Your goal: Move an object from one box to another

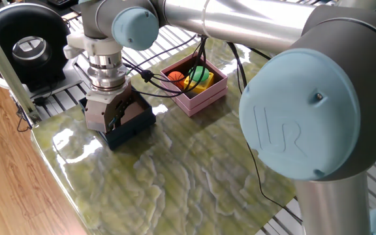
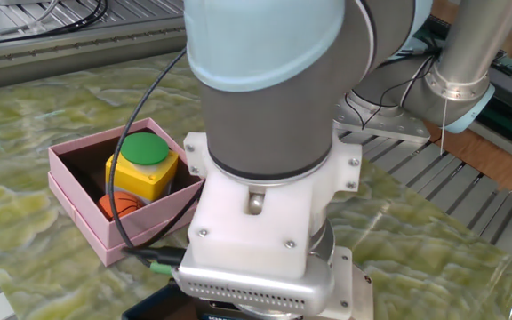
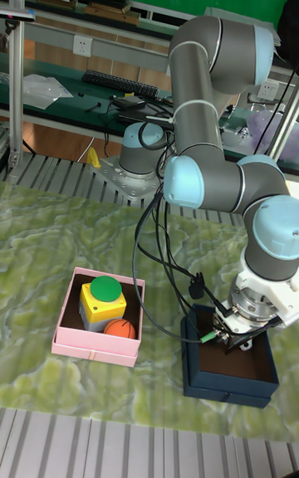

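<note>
The navy-blue box [image 1: 136,125] [image 3: 232,373] stands near the table's corner, and its brownish floor shows at the right in the tall fixed view. My gripper [image 1: 114,122] [image 3: 235,343] reaches down inside it, fingertips below the walls. I cannot see whether the fingers hold anything. The pink box [image 1: 196,87] [image 2: 85,220] [image 3: 94,347] stands apart from it. It holds a yellow block with a green button [image 1: 200,74] [image 2: 142,165] [image 3: 104,299] and an orange ball [image 1: 175,76] [image 2: 117,206] [image 3: 121,329]. In the other fixed view the wrist hides the fingers.
Black cables [image 1: 150,77] run from the wrist across the gap between the boxes. A black round device [image 1: 25,46] sits beyond the table's far corner. The table edge [image 1: 51,170] runs close beside the navy box. The arm's big elbow joint [image 1: 305,111] fills the right foreground.
</note>
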### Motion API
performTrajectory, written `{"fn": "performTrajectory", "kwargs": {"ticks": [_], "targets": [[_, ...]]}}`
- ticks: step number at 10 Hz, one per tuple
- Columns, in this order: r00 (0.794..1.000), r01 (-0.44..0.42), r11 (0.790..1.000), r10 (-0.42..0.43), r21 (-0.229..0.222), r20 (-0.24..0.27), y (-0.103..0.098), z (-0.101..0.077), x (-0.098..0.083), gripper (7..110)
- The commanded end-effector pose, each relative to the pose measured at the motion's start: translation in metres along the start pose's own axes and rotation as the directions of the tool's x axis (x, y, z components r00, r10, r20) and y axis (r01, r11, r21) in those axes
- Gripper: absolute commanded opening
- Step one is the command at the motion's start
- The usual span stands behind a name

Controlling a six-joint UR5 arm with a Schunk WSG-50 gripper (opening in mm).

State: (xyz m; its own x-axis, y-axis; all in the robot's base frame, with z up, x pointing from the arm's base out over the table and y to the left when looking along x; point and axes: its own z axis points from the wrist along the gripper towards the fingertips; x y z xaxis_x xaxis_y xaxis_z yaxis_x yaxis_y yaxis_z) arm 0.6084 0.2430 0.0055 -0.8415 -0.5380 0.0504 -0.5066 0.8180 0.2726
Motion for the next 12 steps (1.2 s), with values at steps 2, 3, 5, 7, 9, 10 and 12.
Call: {"fn": "performTrajectory", "kwargs": {"ticks": [2,3,5,7,9,10,12], "targets": [[1.0,-0.01,1.0,0.01,-0.014,0.01,0.001,-0.006,-0.001,44],[1.0,-0.027,1.0,0.027,-0.011,0.01,0.001,-0.004,-0.001,44],[0.999,-0.051,0.999,0.051,0.006,0.004,-0.001,-0.003,0.0,22],[0.997,-0.075,0.997,0.075,0.017,-0.004,0.0,-0.003,-0.001,22],[0.996,-0.09,0.996,0.09,0.019,-0.014,0.003,-0.008,-0.002,7],[0.995,-0.095,0.995,0.096,0.031,-0.021,0.002,-0.013,-0.001,7],[0.996,-0.083,0.995,0.085,0.046,-0.033,-0.003,-0.024,0.0,7]]}}
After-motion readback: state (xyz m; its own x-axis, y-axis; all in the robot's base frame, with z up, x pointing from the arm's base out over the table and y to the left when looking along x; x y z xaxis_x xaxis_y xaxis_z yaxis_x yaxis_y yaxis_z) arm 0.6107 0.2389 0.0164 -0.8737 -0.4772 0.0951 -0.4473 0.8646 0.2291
